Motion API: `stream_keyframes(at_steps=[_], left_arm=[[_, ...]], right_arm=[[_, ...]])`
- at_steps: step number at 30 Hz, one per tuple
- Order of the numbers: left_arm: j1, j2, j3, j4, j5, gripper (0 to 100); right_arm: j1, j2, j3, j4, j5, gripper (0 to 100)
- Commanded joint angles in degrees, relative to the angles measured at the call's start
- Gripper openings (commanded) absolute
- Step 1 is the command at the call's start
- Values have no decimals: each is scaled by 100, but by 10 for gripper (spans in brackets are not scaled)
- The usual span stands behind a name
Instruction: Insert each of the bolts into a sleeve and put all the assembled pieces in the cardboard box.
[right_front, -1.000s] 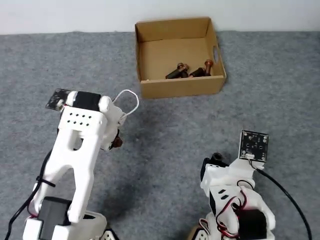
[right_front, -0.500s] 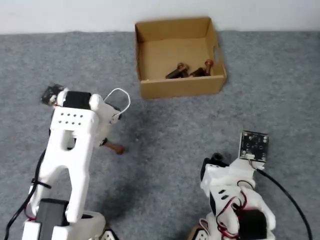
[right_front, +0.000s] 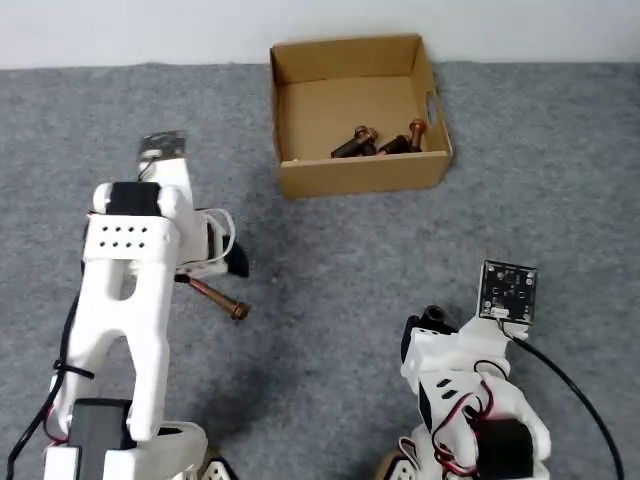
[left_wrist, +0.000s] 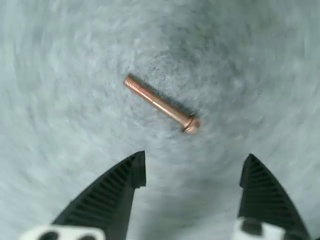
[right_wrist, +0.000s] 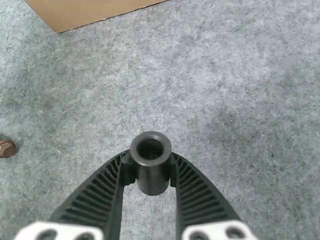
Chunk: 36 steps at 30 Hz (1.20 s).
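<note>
A copper bolt (left_wrist: 160, 102) lies flat on the grey carpet (right_front: 330, 270), its head (right_front: 239, 311) pointing toward the right arm. My left gripper (left_wrist: 195, 157) hangs open just above it, with nothing between the fingers; from the high view it (right_front: 222, 272) sits over the bolt's threaded end. My right gripper (right_wrist: 150, 167) is shut on a black sleeve (right_wrist: 150, 160) held upright, bore facing up, low at the front right (right_front: 432, 320). The cardboard box (right_front: 360, 175) stands at the back with assembled pieces (right_front: 358, 141) inside.
The box's near corner (right_wrist: 85, 10) shows ahead of the sleeve, and the bolt head (right_wrist: 6, 148) to the left of it. A white wall runs behind the box. Open carpet lies between the two arms and in front of the box.
The left arm has opened its gripper and turned its wrist. The bolt, at its fingers a second ago, now lies on the carpet below the open gripper. The right arm has stayed still.
</note>
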Motion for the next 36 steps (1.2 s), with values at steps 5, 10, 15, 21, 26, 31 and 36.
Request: stream_keyframes(at_steps=[5, 10, 15, 21, 26, 31, 36], left_arm=[[-246, -176, -207, -879, -5073, 298], [-176, -88, -22, -1486, -6207, 298], [-123, 492, 514, -1723, -7253, 298], [-70, 1099, 505, -1758, -7596, 298], [141, 1644, 497, -2066, -7666, 298], [378, 2048, 497, -2532, -7446, 297], [571, 2391, 497, -2822, -7305, 247]], right_arm=[[31, 31, 0, -119, 88, 8], [31, 31, 9, -119, 88, 8], [40, 31, 9, -119, 88, 8], [391, 31, 18, -119, 97, 8], [400, 31, 18, -119, 88, 8], [409, 31, 18, -119, 88, 8], [400, 31, 18, -119, 79, 8]])
